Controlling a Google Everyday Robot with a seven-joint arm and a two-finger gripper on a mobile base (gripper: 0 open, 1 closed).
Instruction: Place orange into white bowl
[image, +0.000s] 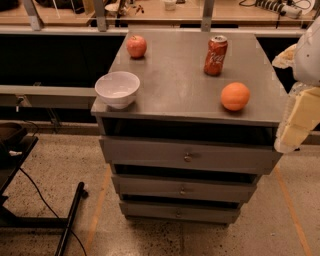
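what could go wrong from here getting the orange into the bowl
1. The orange sits near the front edge of the cabinet; a glancing touch from the gripper, which is off to the cabinet's right, could roll it off.
2. The bowl sits at the front left corner; a hard drop might push it over the edge.
3. The can stands just behind the orange and could get knocked over on approach.

Lab or workshop: grey drawer cabinet (185, 157), cluttered workbench (150, 14) behind, speckled floor (150, 235), cables (36, 196); gripper (299, 125) at right edge.
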